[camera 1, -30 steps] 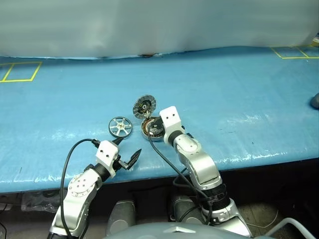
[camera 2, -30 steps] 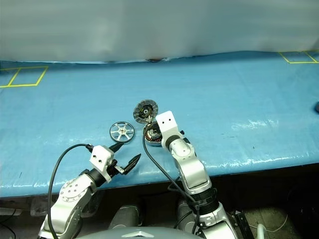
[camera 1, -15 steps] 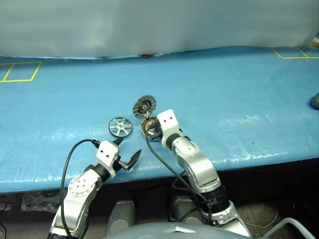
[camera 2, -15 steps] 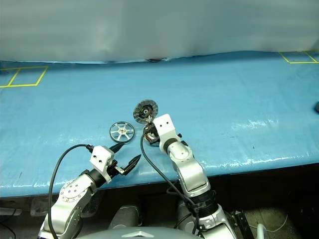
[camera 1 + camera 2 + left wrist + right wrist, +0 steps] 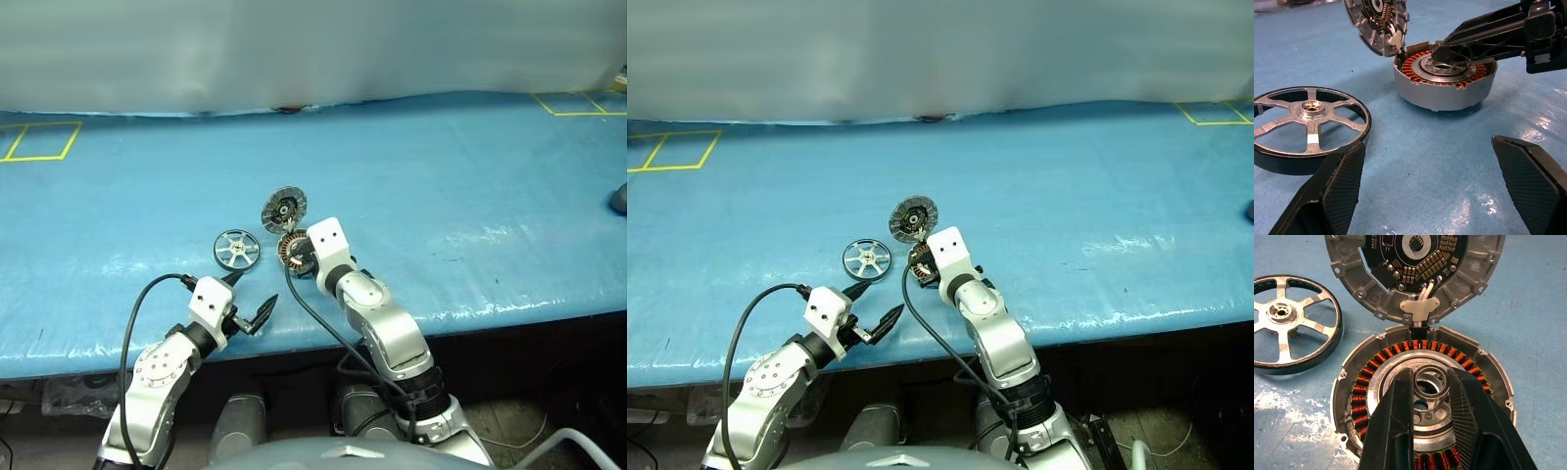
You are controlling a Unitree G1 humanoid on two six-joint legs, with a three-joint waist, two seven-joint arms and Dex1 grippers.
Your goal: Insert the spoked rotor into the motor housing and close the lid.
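The spoked rotor point(image 5: 236, 249) lies flat on the blue table, left of the motor housing point(image 5: 1442, 81). The housing's copper windings face up, and the lid point(image 5: 283, 208) stands open at its far edge, ribbed face and dark centre showing. My right gripper point(image 5: 1429, 377) reaches over the housing with its fingers closed on either side of the raised silver ring at its centre. My left gripper point(image 5: 255, 289) hovers open near the table's front edge, just short of the rotor, with nothing between its fingers point(image 5: 1342, 186).
Yellow tape squares mark the table's far left point(image 5: 39, 142) and far right point(image 5: 578, 101) corners. A dark object point(image 5: 619, 199) sits at the right edge. The table's front edge point(image 5: 490, 308) runs just beneath both arms.
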